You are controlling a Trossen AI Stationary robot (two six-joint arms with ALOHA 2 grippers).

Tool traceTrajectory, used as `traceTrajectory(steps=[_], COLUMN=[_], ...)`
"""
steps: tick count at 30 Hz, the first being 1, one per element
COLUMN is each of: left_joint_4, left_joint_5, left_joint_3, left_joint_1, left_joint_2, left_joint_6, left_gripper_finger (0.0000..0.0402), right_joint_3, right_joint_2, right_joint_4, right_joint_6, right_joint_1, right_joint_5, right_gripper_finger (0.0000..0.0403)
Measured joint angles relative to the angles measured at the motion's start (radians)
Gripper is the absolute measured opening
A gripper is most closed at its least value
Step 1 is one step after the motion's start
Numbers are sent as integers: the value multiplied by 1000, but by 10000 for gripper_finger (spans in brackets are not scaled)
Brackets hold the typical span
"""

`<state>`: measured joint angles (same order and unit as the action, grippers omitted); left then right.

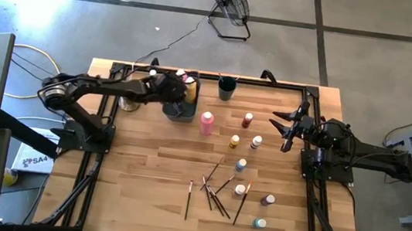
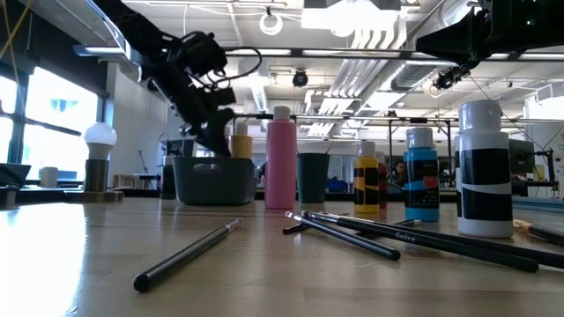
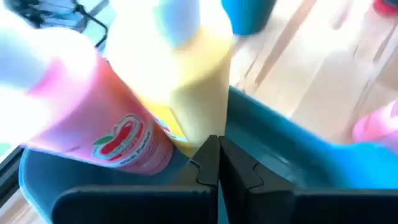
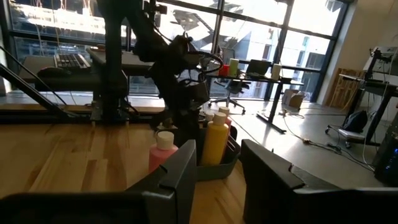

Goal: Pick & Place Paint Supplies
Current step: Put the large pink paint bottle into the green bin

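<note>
**Two arms over a paint-strewn table**

Two grippers work a wooden table (image 1: 146,163) on grey concrete floor: the left gripper (image 1: 180,89), jaws pressed together, above the dark bin (image 1: 179,111) holding squeeze bottles (image 3: 186,93); paintbrushes (image 1: 216,194) and small paint bottles (image 1: 250,175) mid-table; the right gripper (image 1: 286,128) spread, empty.

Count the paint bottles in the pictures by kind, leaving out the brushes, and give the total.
Tall squeeze bottles: 3 (2 in the dark bin, 1 pink one standing on the table)
Small white-capped paint bottles: 8
Total: 11 bottles
</note>
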<state>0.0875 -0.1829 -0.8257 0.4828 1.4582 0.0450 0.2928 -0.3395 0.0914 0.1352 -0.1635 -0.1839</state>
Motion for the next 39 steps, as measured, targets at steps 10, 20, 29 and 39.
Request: traceTrajectory(steps=[10,20,29,39], left_joint_4=[33,35,-1,-23], left_joint_5=[-135,-143,-201,-204], left_joint_3=[0,1,0,-9], left_joint_1=[-90,-93,-143,-149], left_joint_2=[-6,-6,14,76], left_joint_6=[267,403,460,494], left_gripper_finger=[0,0,0,0], right_joint_3=[0,0,0,0], right_joint_2=[0,0,0,0], right_joint_4=[-8,-9,-9,-13], right_joint_6=[0,0,1,1], right_joint_1=[0,0,0,0], right_joint_5=[0,0,0,-1], right_gripper_finger=[121,121,121,121])
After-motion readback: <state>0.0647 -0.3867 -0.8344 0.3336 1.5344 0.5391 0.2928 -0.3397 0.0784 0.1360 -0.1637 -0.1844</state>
